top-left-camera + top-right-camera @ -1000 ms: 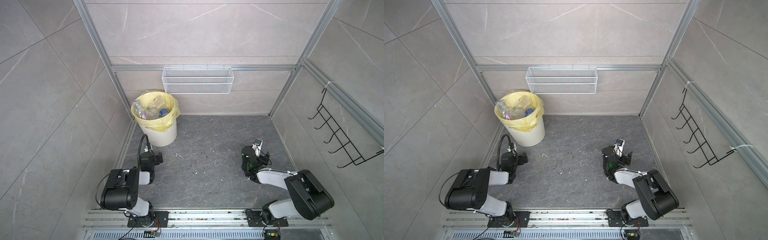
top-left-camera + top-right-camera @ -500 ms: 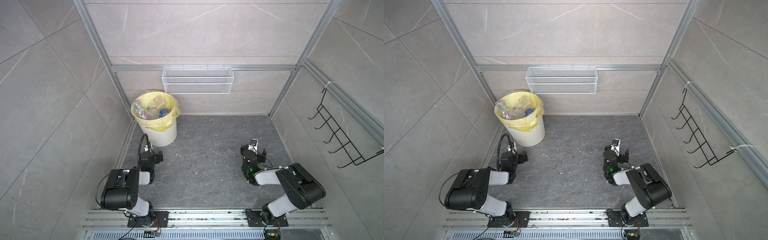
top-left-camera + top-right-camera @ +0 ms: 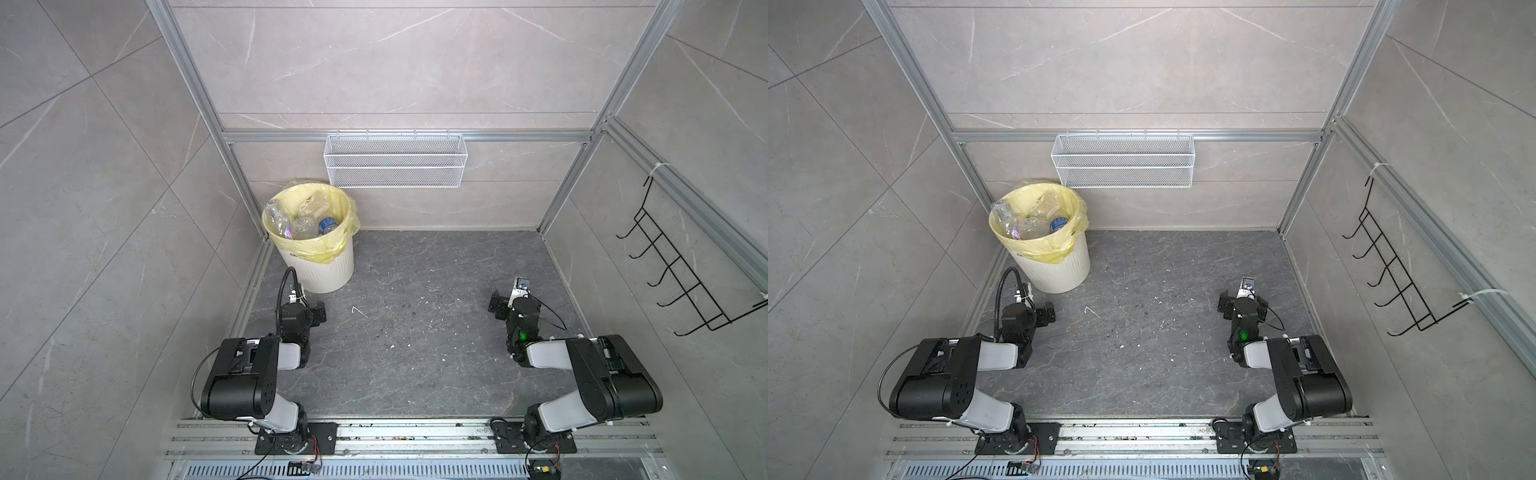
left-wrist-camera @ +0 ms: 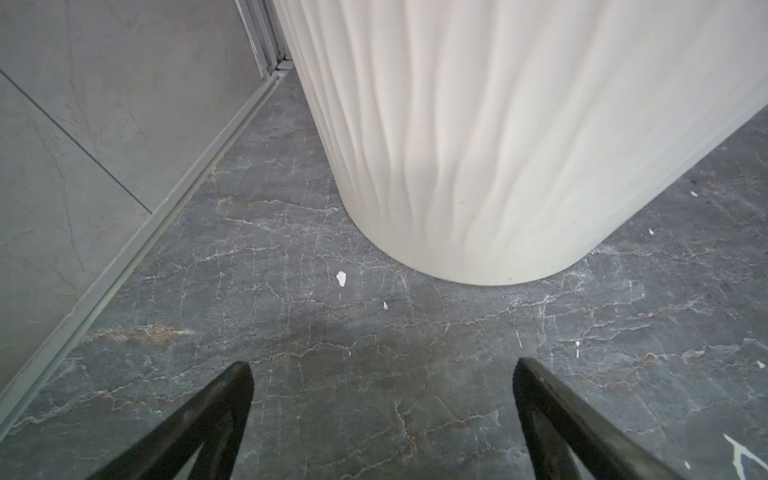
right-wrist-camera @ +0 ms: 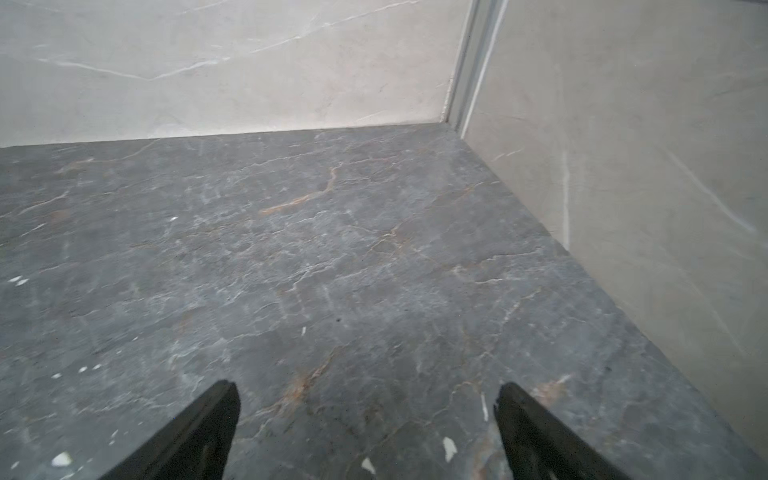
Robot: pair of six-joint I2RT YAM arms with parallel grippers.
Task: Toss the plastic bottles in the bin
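The bin is sitting in the back-left corner, plastic bottles lying inside it, wire basket hanging on the back wall up-right of it, hook rack hanging on the right wall.

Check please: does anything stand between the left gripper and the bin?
Nothing visible does. In the left wrist view only bare dark floor with a few white flecks lies between the open left gripper and the wall of the bin. The bottles in view lie inside it.
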